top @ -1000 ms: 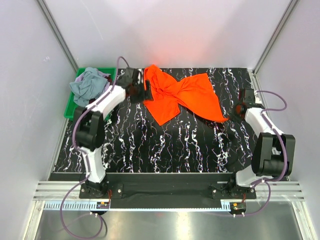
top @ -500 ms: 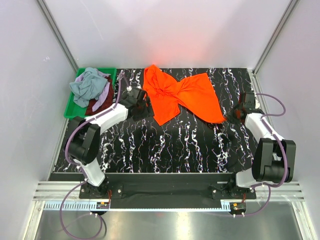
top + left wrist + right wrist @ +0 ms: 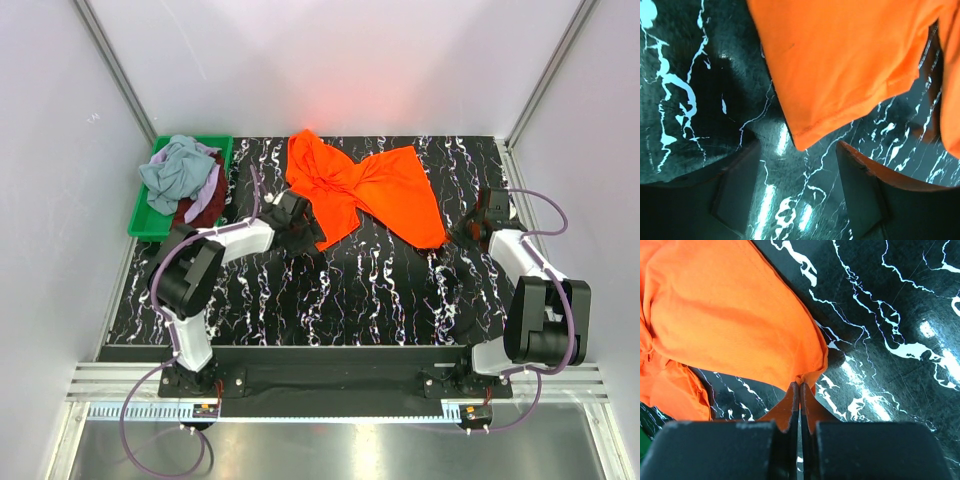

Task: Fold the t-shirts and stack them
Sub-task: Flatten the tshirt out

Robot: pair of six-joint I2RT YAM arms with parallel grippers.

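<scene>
On the far half of the marbled counter (image 3: 380, 290), the orange t-shirt (image 3: 365, 190) lies crumpled and twisted through its middle, with nothing folded yet. The right hand (image 3: 800, 390) is pinched tight on the shirt's near right corner, jaws closed with a nub of hem caught between them. Over on the left, the left hand (image 3: 795, 170) stands wide, jaws apart and low over the counter. The shirt's near left corner pokes in between them but isn't gripped. In the green bin (image 3: 140, 225) at the far left, a heap of other t-shirts (image 3: 180, 172) waits, grey-blue on top, lilac and dark red beneath. By my reckoning it's early going: one corner is secured and the second is lined up for the taking. Spreading, folding and the whole bin are left to do, and no folded stack shows yet.
</scene>
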